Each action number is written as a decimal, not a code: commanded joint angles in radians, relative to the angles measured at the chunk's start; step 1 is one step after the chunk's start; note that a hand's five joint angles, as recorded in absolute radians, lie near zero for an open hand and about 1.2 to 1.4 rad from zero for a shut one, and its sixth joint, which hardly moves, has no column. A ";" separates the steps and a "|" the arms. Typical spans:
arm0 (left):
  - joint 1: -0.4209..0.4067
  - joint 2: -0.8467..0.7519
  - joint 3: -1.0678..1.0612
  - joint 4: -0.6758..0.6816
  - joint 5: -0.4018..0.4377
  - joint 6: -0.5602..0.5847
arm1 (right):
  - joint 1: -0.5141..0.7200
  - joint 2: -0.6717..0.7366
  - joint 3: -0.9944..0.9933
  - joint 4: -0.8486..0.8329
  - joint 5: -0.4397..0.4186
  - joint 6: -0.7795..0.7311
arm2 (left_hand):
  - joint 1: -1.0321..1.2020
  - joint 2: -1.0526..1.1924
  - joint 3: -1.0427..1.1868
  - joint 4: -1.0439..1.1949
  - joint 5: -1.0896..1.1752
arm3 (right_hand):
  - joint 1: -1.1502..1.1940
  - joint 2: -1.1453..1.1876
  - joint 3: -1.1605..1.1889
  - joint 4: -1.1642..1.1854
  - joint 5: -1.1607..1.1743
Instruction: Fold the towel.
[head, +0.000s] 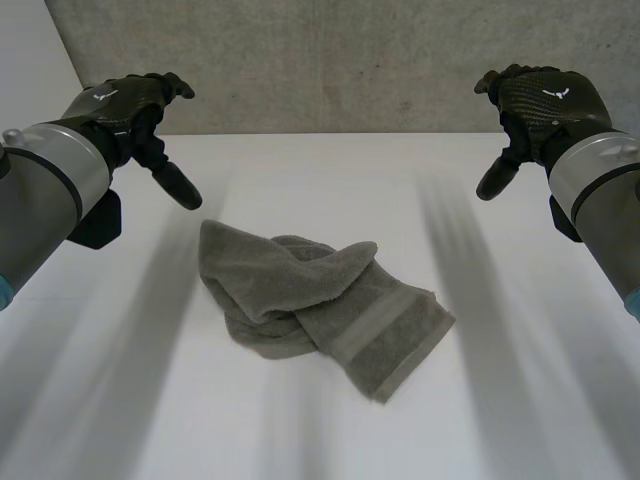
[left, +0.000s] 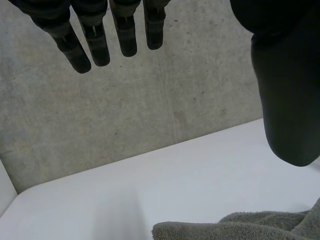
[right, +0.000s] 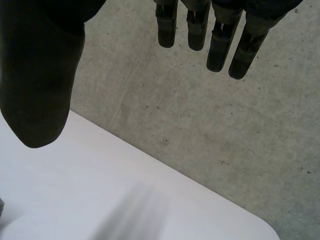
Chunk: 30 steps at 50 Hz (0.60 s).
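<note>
A grey towel (head: 320, 300) lies crumpled in a loose heap at the middle of the white table (head: 520, 400), one banded end pointing toward the front right. My left hand (head: 135, 110) hovers high above the table's back left, open, fingers (left: 95, 42) straight and thumb apart, holding nothing. A rumpled edge of the towel (left: 235, 227) lies well below that hand. My right hand (head: 535, 105) hovers at the back right, likewise open and empty, with its fingers (right: 220, 42) straight. Both hands are clear of the towel.
A grey concrete wall (head: 330, 60) rises behind the table's far edge. Bare white tabletop surrounds the towel on all sides. My forearms (head: 45, 190) come in from both sides of the head view.
</note>
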 joint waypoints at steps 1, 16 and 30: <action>-0.022 0.006 -0.012 0.037 0.004 0.006 | -0.001 -0.002 0.001 -0.004 -0.005 -0.002 | -0.085 -0.075 -0.066 -0.084 -0.215 | -0.055 -0.069 -0.070 -0.074 -0.054; -0.025 -0.001 -0.056 0.141 0.025 0.032 | -0.001 0.001 0.005 0.001 -0.048 -0.005 | -0.067 -0.058 -0.048 -0.067 -0.197 | -0.055 -0.069 -0.070 -0.074 -0.054; 0.035 -0.278 0.017 0.244 0.210 0.468 | -0.015 0.286 -0.014 0.139 -0.269 -0.020 | -0.076 -0.067 -0.057 -0.075 -0.206 | -0.055 -0.069 -0.070 -0.074 -0.054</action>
